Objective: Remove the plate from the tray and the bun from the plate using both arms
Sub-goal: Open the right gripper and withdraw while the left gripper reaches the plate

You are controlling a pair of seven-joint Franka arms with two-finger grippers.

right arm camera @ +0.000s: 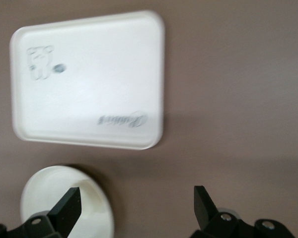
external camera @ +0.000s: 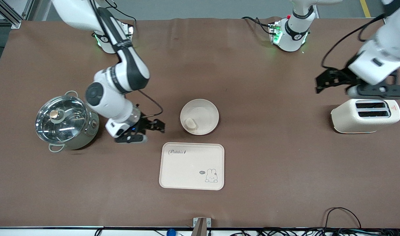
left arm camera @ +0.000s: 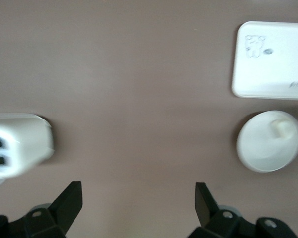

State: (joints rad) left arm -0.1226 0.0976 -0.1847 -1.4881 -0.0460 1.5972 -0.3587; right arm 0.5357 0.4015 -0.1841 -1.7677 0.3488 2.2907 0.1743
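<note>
The plate [external camera: 199,116] was set off the tray [external camera: 191,166]; both grippers stood released, the right gripper [external camera: 153,126] beside the plate, the left gripper [external camera: 331,81] near the toaster [external camera: 365,115]; the bun [external camera: 190,123] remained to be lifted.

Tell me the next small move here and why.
Probably bring the left gripper, open over the toaster, across to the bun. The plate already sits on the table off the tray, the bun is in it, and the right gripper is open beside the plate.
</note>
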